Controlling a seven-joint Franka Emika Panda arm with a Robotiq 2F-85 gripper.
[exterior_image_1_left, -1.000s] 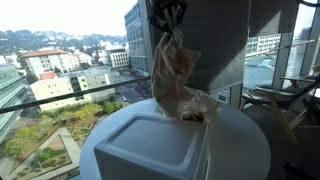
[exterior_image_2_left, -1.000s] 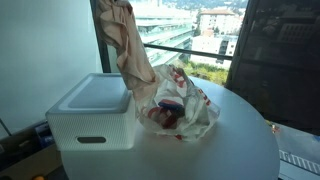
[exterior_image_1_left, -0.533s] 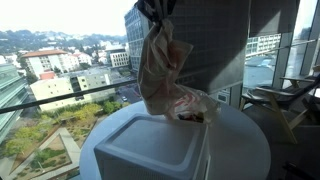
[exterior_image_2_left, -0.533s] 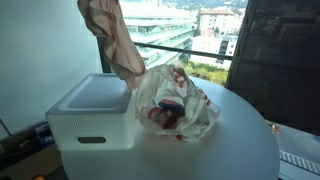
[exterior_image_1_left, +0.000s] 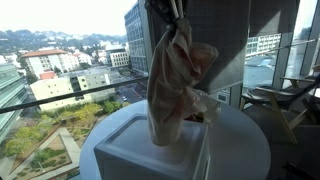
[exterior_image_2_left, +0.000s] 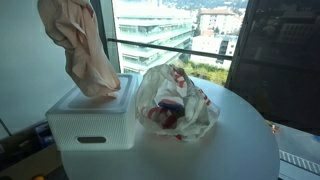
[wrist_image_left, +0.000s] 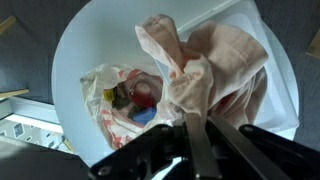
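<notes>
The gripper (exterior_image_1_left: 167, 12) is clamped tight on the bunched top of a pinkish-beige cloth (exterior_image_2_left: 80, 48), which hangs straight below it, its lower end over the white storage bin (exterior_image_2_left: 88, 128), beside the plastic bag (exterior_image_2_left: 178, 100) on the round table (exterior_image_2_left: 240, 145).

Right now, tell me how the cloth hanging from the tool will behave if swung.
Probably floppy: the cloth hangs in loose folds from the tool. Likely light, held by one pinch. It may brush the white bin below.
</notes>
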